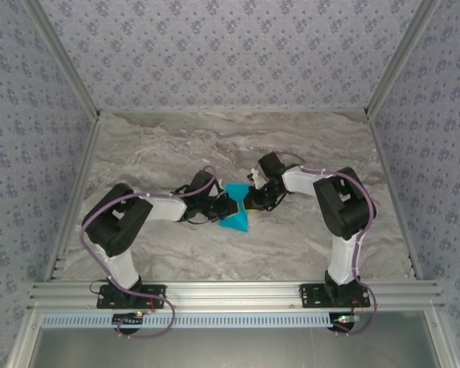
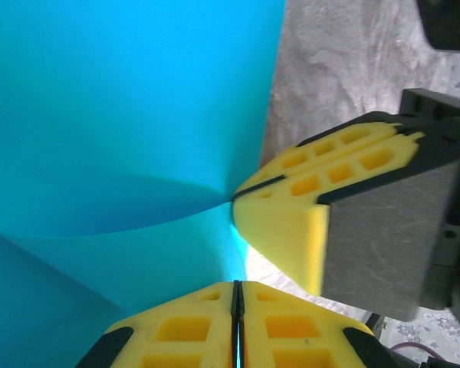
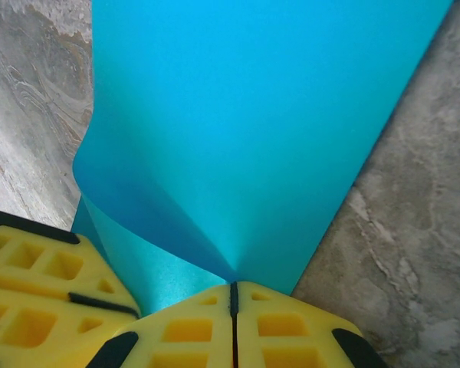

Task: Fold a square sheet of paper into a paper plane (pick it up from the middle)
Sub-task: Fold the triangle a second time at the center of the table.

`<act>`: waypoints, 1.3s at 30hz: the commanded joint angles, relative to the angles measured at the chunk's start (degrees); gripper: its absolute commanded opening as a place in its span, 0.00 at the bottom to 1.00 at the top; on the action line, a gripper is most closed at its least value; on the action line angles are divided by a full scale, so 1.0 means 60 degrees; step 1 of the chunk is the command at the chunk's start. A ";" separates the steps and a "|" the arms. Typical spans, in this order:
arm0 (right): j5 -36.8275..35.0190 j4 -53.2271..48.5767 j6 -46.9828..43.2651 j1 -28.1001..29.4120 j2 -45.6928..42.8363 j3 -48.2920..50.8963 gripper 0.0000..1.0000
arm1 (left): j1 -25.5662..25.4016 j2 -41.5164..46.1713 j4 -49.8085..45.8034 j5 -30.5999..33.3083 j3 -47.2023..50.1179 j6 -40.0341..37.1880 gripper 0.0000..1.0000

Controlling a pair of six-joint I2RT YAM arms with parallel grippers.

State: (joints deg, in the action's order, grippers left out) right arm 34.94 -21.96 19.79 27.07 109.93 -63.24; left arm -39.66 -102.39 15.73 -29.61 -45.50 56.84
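Square sheet of paper (image 1: 236, 218) near the middle of the worktop (image 1: 176, 146), bowed, pinched near its centre by left end effector (image 2: 238, 295) and right end effector (image 3: 232, 295), both clamped on it; seemingly mid-fold, next needing halves brought together and creased.

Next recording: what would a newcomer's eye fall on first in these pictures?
The bright cyan square sheet of paper stands out at the middle of the grey marbled table. The left end effector and right end effector meet over it, both with yellow fingers shut on it close together. In the wrist views the sheet bows and creases where they pinch it.
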 commanded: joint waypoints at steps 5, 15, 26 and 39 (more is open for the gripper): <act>-0.0249 -0.0306 -0.0215 0.0007 0.0334 -0.0158 0.09 | -0.0158 -0.0103 -0.0885 0.0385 -0.0284 -0.0325 0.11; -0.0264 -0.0346 -0.0243 0.0019 0.0453 -0.0226 0.10 | -0.0191 -0.0041 -0.1170 0.0662 -0.0035 -0.0320 0.11; -0.0388 -0.0566 -0.0252 -0.0004 0.0325 -0.0383 0.15 | -0.0266 -0.0074 -0.1623 0.1016 -0.0049 -0.0348 0.10; -0.0208 -0.0607 -0.0213 -0.0251 -0.0333 -0.0229 0.24 | -0.0459 -0.0074 -0.2314 0.1784 -0.0047 -0.0208 0.08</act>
State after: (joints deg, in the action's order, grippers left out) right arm 33.58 -23.88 19.40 25.67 109.36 -64.66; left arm -41.82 -102.10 8.54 -22.33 -46.35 55.99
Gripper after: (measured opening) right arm 0.240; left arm 0.089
